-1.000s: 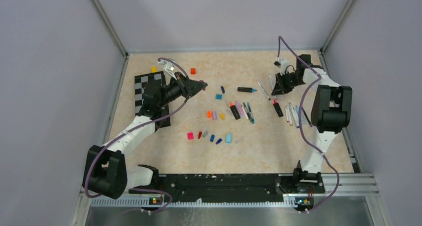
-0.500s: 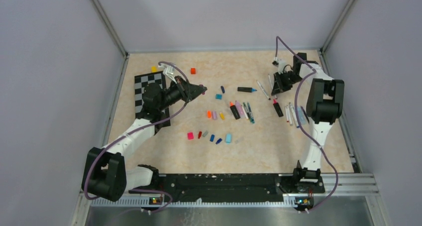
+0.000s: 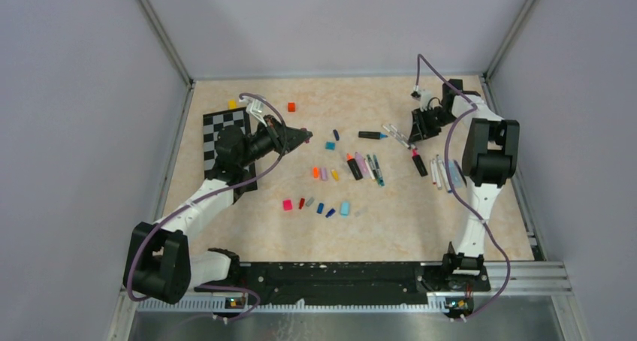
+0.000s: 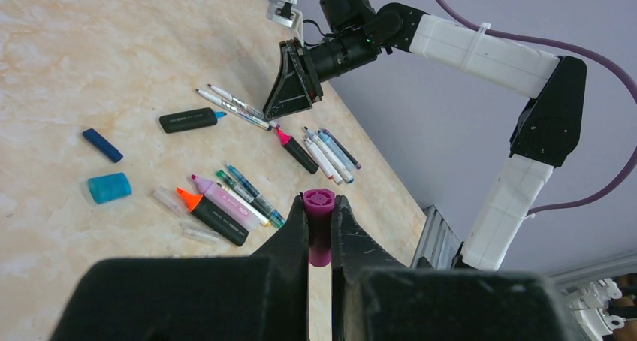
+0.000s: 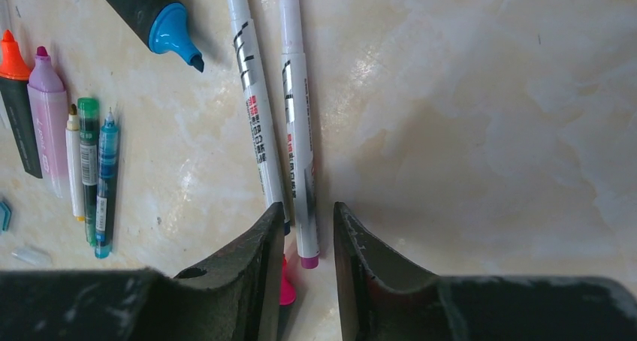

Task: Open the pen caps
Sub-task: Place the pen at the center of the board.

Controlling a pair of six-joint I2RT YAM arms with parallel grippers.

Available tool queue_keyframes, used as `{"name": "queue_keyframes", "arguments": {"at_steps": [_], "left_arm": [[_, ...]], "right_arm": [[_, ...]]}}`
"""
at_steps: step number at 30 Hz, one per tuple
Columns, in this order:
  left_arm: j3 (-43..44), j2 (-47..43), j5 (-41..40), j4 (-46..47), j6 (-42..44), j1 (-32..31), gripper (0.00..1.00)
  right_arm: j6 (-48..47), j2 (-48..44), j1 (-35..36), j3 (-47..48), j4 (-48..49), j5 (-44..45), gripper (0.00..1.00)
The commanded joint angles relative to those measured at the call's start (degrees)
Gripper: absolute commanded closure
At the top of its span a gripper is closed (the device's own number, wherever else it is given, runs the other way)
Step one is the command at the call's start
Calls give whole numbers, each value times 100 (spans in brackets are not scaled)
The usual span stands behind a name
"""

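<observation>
Since the earlier frame, the right arm (image 3: 488, 149) has been drawn in, the right gripper (image 5: 308, 212) has been parted, and a white pen (image 5: 299, 131) has been laid beside a second white pen (image 5: 254, 131) at 2 o'clock on the table (image 3: 248, 236). That pen is seen between the released fingers, touched by neither. A checkerboard (image 3: 218, 127) is noted at 10 o'clock. The left gripper (image 4: 320, 202), toward 11 o'clock of table centre, is clenched on a purple cap (image 4: 319, 239), which is held above the table. Further pens (image 3: 366, 166) with exposed tips are grouped at centre. Loose caps (image 3: 319, 206) are scattered at 8 o'clock of them.
</observation>
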Motion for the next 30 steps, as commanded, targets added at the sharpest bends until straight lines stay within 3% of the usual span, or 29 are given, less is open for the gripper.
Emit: {"name": "queue_keyframes", "arguments": {"at_steps": [1,21,30], "left_arm": [[-21,-77,95,177,54,-14,100],[137,342,258,194,-191,-235,100],[586,786,-95,-487,376,-640,100]], "right_arm": [[40,-105,10,244,-44,-26,71],[18,-632,6,69,72,-250,68],[-67,-1044,-3,-237,192,-286,68]]}}
